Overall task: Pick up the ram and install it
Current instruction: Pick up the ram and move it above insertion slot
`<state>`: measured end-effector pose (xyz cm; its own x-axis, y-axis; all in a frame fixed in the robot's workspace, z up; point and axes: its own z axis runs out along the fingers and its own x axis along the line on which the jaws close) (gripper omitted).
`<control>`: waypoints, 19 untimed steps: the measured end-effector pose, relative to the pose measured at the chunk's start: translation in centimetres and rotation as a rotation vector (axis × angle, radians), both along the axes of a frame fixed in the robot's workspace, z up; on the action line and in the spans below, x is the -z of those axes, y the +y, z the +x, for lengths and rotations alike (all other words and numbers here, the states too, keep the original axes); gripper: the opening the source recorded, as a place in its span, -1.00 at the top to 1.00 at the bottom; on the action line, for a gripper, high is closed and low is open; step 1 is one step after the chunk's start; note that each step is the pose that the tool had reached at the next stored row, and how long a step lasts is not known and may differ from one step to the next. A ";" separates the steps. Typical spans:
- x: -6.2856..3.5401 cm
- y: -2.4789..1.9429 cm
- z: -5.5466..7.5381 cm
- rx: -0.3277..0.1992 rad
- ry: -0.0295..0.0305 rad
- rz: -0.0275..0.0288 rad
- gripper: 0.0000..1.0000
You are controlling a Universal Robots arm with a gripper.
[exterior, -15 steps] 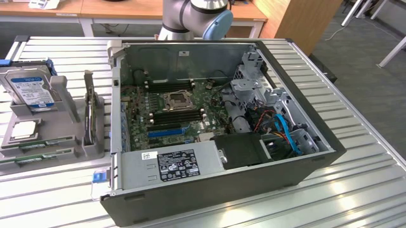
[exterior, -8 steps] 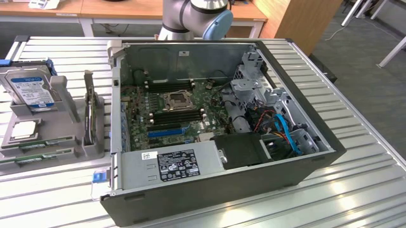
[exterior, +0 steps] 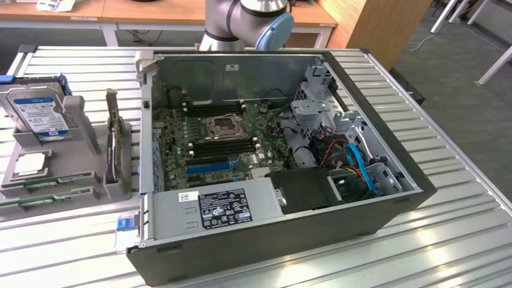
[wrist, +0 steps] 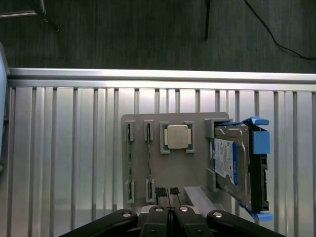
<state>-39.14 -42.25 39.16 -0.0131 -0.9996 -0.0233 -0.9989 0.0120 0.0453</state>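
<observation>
We find the tool [wrist: 167, 191] clenched empty over the edge of a grey plastic holder [wrist: 173, 168], near two green ram sticks [wrist: 149, 158]; ribbed metal table [wrist: 64, 163] lies around.

Slatted table [exterior: 448, 240] carries a computer case [exterior: 264, 255] and grey fixture [exterior: 76, 168].

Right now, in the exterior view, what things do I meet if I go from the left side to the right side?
Hard drive → thin upright board → processor socket → blue cables.
</observation>
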 end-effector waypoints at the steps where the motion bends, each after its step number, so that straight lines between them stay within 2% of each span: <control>1: 0.05 0.00 0.0 0.000 0.0000 0.0000 0.80; 19: 0.24 0.00 0.0 0.000 0.0000 0.0001 0.80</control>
<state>-39.15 -42.25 38.91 -0.0131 -0.9996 -0.0234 -0.9989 0.0121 0.0453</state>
